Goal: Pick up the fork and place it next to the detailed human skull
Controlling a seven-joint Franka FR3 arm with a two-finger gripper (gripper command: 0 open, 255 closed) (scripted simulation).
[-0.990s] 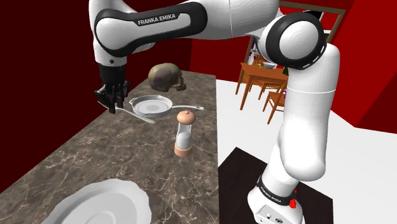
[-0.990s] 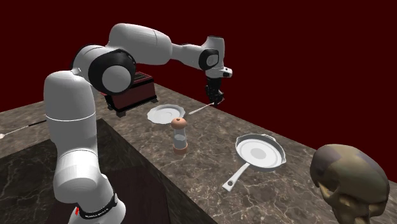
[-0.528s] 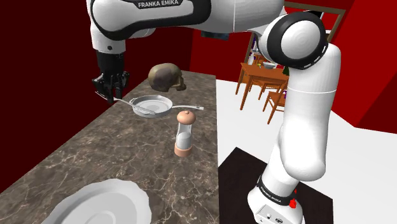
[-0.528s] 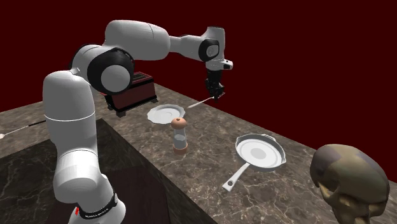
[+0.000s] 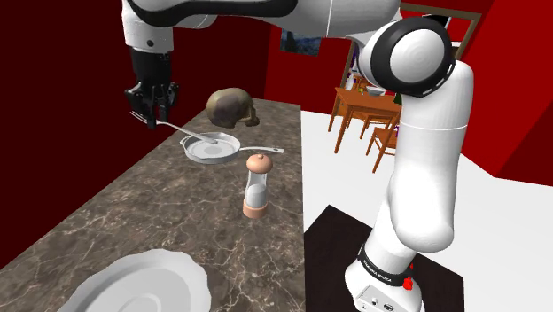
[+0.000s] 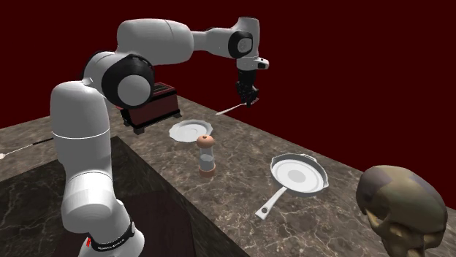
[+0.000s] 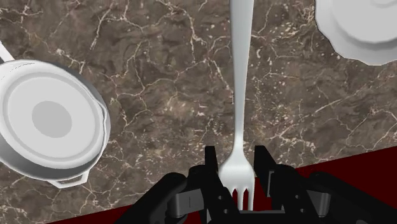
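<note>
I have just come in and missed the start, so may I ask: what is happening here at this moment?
The white arm is handling a pale fork. Its black pincer is shut on the fork near the tines and holds it in the air above the dark marbled counter. In the shoulder view, the skull sits toward the counter's far end, behind a frying pan. The fork has not yet been set down beside it.
</note>
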